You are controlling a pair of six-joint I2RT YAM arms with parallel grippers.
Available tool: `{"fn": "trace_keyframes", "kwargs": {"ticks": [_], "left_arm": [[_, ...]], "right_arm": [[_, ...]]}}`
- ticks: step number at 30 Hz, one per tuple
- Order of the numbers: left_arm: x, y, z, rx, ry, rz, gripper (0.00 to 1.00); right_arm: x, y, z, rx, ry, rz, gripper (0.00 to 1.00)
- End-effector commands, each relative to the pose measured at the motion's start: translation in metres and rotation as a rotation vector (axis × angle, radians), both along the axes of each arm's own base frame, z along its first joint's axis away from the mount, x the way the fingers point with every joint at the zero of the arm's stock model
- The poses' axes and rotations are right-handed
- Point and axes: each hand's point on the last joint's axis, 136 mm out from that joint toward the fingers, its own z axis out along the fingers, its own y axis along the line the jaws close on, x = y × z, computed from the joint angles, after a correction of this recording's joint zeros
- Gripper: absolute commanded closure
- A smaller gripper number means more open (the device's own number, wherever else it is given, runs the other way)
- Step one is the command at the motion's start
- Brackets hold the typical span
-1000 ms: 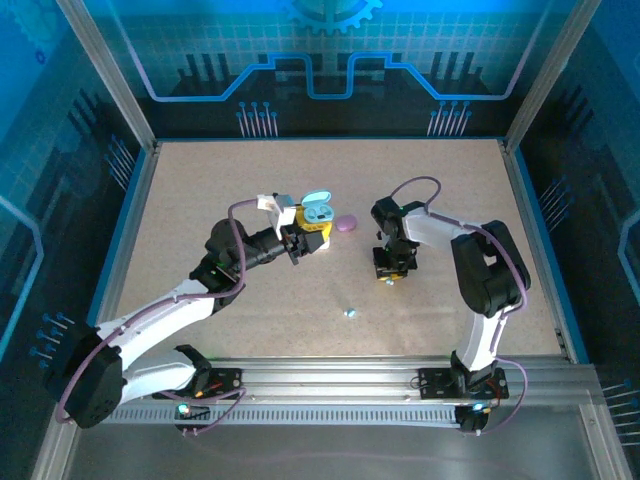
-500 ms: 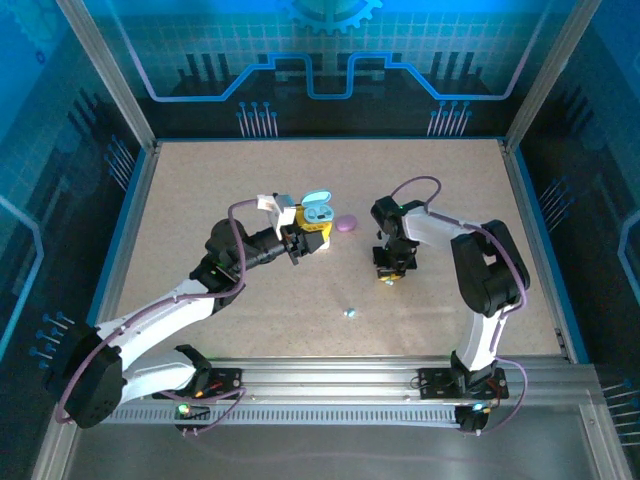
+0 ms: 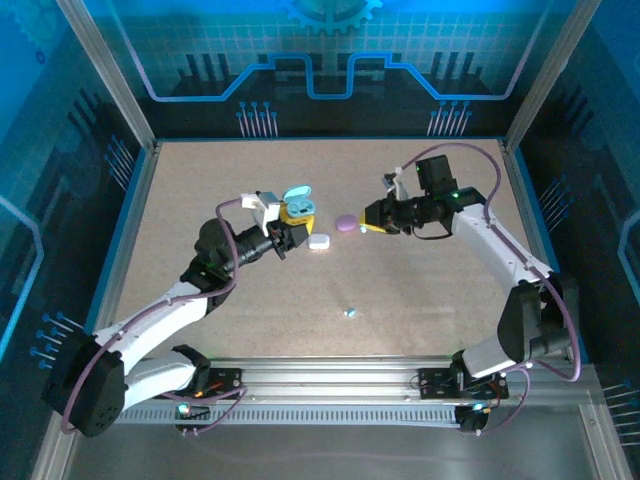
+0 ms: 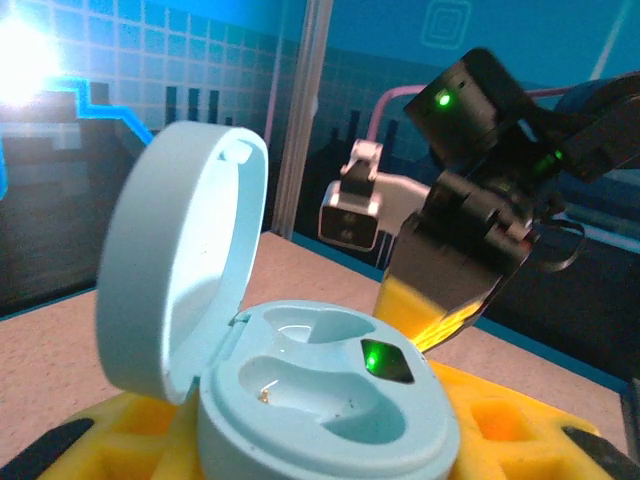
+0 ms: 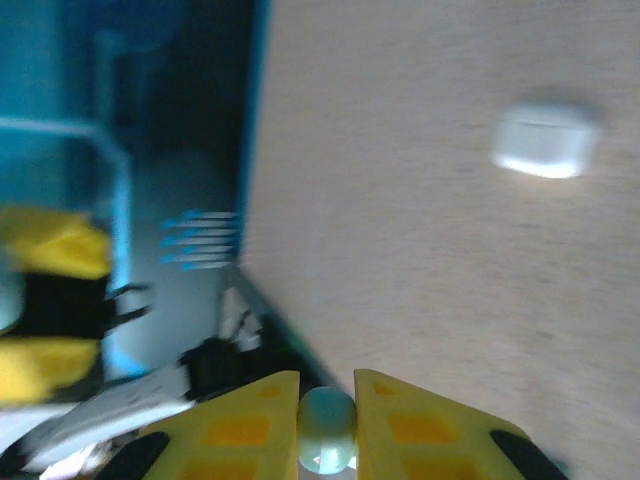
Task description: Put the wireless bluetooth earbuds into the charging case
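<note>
My left gripper point(image 3: 296, 216) is shut on a light-blue charging case point(image 4: 330, 400), holding it above the table. The case's lid point(image 4: 175, 255) stands open and both wells look bare; a green light glows on its rim. My right gripper point(image 5: 327, 405) is shut on a light-blue earbud point(image 5: 327, 432), pinched between its yellow fingers point(image 5: 415, 420). From above, the right gripper point(image 3: 372, 228) hovers just right of the case point(image 3: 298, 206), pointing toward it. Its yellow fingers point(image 4: 430, 305) loom right behind the case in the left wrist view. Another small earbud point(image 3: 349, 312) lies on the table nearer the front.
A closed white case point(image 3: 319, 241) lies on the table just below my left gripper; it appears blurred as a white case point(image 5: 545, 140) in the right wrist view. A closed purple case point(image 3: 347, 223) sits between the two grippers. Metal frame posts and blue walls surround the table.
My right arm has lifted off the table's middle and swung up and left toward the held case, carrying the earbud. The left gripper shifted slightly back and left, uncovering the white case.
</note>
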Motion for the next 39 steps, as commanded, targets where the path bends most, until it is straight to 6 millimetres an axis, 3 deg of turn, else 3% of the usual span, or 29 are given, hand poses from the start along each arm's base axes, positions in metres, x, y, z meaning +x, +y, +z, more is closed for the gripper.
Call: {"fn": "trace_keyframes", "kwargs": {"ticks": [1, 9, 22, 25, 33, 39], "left_arm": [[-0.002, 0.006, 0.005, -0.011, -0.025, 0.012, 0.70], [-0.010, -0.002, -0.001, 0.012, -0.033, -0.054, 0.70], [-0.025, -0.023, 0.000, 0.053, -0.120, -0.147, 0.70], [-0.025, -0.024, 0.001, 0.055, -0.127, -0.146, 0.70], [-0.016, -0.023, -0.005, 0.069, -0.106, -0.106, 0.70], [-0.010, -0.022, -0.011, 0.082, -0.090, -0.080, 0.70]], "right_arm": [[-0.016, 0.019, 0.053, 0.252, 0.034, 0.173, 0.82], [-0.028, 0.037, 0.089, 0.312, -0.004, 0.284, 0.81], [-0.037, 0.050, 0.109, 0.334, -0.028, 0.328, 0.81], [-0.033, 0.051, 0.108, 0.322, -0.005, 0.300, 0.81], [-0.003, 0.055, 0.077, 0.280, 0.153, 0.096, 0.81], [0.000, 0.058, 0.069, 0.292, 0.189, 0.068, 0.82]]}}
